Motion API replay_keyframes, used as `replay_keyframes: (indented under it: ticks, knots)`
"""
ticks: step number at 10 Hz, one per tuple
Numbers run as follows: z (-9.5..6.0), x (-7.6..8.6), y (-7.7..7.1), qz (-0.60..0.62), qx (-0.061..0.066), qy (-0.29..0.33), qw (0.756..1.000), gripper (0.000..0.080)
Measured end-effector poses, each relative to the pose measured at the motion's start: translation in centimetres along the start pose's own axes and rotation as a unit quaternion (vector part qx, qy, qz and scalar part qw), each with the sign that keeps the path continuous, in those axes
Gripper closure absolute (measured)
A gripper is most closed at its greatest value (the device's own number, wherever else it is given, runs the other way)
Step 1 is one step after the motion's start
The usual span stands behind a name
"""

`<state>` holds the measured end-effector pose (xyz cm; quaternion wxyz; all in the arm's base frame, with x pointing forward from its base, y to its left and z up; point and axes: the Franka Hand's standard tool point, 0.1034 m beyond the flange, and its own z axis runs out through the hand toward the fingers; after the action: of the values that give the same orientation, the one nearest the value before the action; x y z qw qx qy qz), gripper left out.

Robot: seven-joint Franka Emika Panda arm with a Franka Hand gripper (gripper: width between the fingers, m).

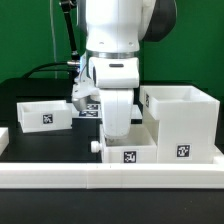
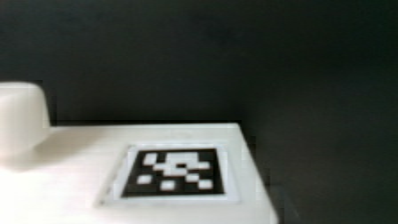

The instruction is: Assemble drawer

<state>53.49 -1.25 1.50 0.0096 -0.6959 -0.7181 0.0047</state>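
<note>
- A robot arm reaches down to a small white tray [image 1: 130,151] on the black worktop [image 1: 40,140].
- The pincer [image 1: 115,134] is partly hidden, so I cannot tell its grip.
- A tall housing [image 1: 185,125] stands just beside the tray.

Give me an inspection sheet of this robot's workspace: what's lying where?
Surface: black table, white rail along its near edge.
Job's things: tall housing at the exterior view's right; left tray further back at its left; front tray beneath the arm.
Clutter: nothing seen beyond the marker board behind the arm.
Grippers: gripper hangs close over the front tray; open or shut, cannot tell.
Cables: black cable behind the left tray.
Surroundings: green backdrop.
</note>
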Motion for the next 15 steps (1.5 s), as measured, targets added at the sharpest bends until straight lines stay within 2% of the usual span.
replay_keyframes:
  ticks: [3,8,11,13,15]
  knots:
    - [0.49,0.24,-0.75,-0.002,-0.002,0.002,1.0,0.0757]
    - [0.56,0.24,-0.79,-0.001,-0.004,0.002,1.0,0.0757]
    - [0.57,0.98,-0.6,0.002,-0.014,0.003,1.0,0.0757]
    - [0.53,0.93,-0.28,-0.003,-0.025,0.001,1.0,0.0757]
    - [0.55,0.72,-0.16,0.002,-0.029,-0.002,1.0,0.0757]
